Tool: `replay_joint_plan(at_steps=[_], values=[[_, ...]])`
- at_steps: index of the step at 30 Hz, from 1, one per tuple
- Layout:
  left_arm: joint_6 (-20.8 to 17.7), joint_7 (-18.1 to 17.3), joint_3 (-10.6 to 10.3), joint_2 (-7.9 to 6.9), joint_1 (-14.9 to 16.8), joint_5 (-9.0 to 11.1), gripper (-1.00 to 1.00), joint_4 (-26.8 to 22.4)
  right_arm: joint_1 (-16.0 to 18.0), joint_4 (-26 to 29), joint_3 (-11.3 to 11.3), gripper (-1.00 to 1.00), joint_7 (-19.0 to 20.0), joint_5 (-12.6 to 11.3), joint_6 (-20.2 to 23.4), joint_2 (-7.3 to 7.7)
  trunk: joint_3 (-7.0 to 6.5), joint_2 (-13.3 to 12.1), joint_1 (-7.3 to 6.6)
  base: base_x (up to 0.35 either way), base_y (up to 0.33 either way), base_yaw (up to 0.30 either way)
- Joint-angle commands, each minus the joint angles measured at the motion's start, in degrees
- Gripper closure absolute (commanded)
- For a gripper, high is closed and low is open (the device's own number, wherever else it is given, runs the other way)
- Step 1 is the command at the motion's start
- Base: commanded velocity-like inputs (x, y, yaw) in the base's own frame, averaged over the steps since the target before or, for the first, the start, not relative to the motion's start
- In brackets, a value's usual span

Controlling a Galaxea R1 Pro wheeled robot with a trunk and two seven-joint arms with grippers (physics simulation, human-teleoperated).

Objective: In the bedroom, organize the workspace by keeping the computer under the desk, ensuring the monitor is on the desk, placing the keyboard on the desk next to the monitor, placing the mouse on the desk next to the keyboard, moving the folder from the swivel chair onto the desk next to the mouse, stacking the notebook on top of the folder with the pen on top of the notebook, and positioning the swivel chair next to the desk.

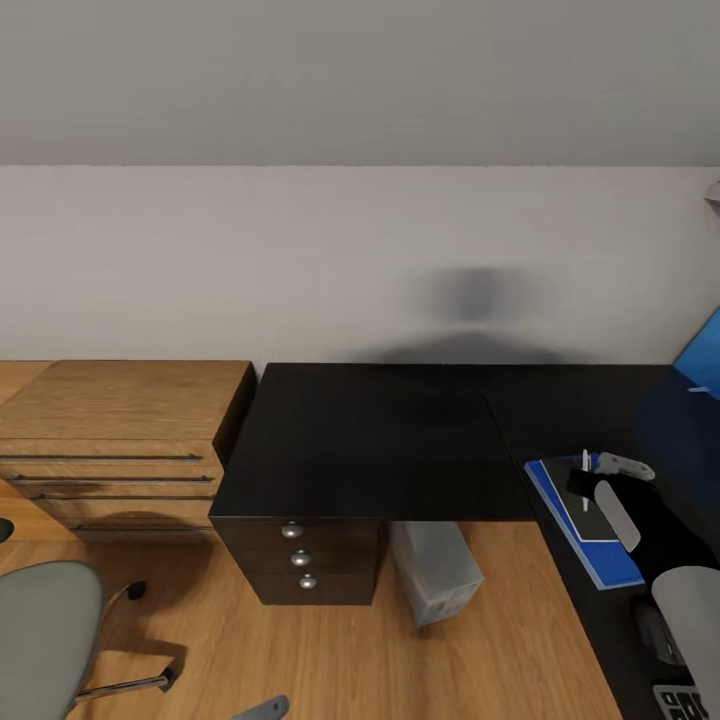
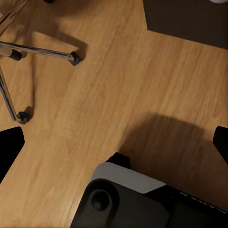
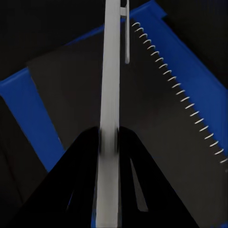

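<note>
Two black fingers point(image 3: 88, 156) of the right gripper point(image 3: 108, 142) are clenching the pen point(image 3: 110, 85), which is showing in the right wrist view as a thin white stick with its clip at the far end. Its long axis is running straight along the fingers, away from the camera. Under it the notebook point(image 3: 156, 118) is lying flat on the folder point(image 3: 33, 104), with its wire spine along one long edge, and the blue of the folder is showing past it on two sides. I cannot tell if the pen is touching the notebook or hanging just above it.

In the head view the folder point(image 1: 560, 500) is lying on the right wing of the desk point(image 1: 370, 440), its long side running along the desk's inner edge, and the pen point(image 1: 586, 462) is standing nearly upright over it at the right gripper point(image 1: 590, 478). The notebook there is partly hidden behind the arm. The keyboard point(image 1: 682, 702) and the mouse point(image 1: 652, 625) are cut off or dark near the lower right corner and hard to make out. The computer point(image 1: 435, 570) is standing on the floor point(image 1: 300, 660) under the desk, beside the drawer pedestal point(image 1: 300, 560), with its top hidden by the desktop. The swivel chair point(image 1: 45, 630) is cut off at the lower left, just in front of a light-wood drawer chest point(image 1: 110, 440).

The left gripper point(image 2: 114, 142) is hanging released over the floor, only its dark fingertips point(image 2: 9, 147) showing at the picture's sides, near the chrome chair legs point(image 2: 38, 50).
</note>
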State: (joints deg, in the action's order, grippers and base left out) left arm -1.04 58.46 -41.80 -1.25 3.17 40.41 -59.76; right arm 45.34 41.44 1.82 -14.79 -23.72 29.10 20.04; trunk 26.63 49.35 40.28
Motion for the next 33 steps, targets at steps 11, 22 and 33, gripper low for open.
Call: replay_joint_plan(at_steps=[11, 22, 33], values=[[0.0, 0.4, -0.2, -0.04, 0.1, 0.3, -1.0, -0.1, 0.0, -2.1, 0.1, 1.0, -0.7, -0.7, 0.2, 0.67, 0.06, 0.0, 0.01, 0.005, -0.014, 0.0], [0.1, 0.4, -0.2, -0.05, 0.1, 0.3, -1.0, -0.2, 0.0, -2.7, 0.1, 1.0, -0.8, -0.7, 0.2, 0.78, 0.06, 0.0, 0.01, 0.0, 0.0, 0.0], [0.1, 0.4, -0.2, -0.07, 0.1, 0.3, -1.0, -0.3, 0.0, -2.7, 0.1, 1.0, -0.9, -0.7, -0.1, 0.79, 0.06, 0.0, 0.01, 0.0, 0.0, 0.0]])
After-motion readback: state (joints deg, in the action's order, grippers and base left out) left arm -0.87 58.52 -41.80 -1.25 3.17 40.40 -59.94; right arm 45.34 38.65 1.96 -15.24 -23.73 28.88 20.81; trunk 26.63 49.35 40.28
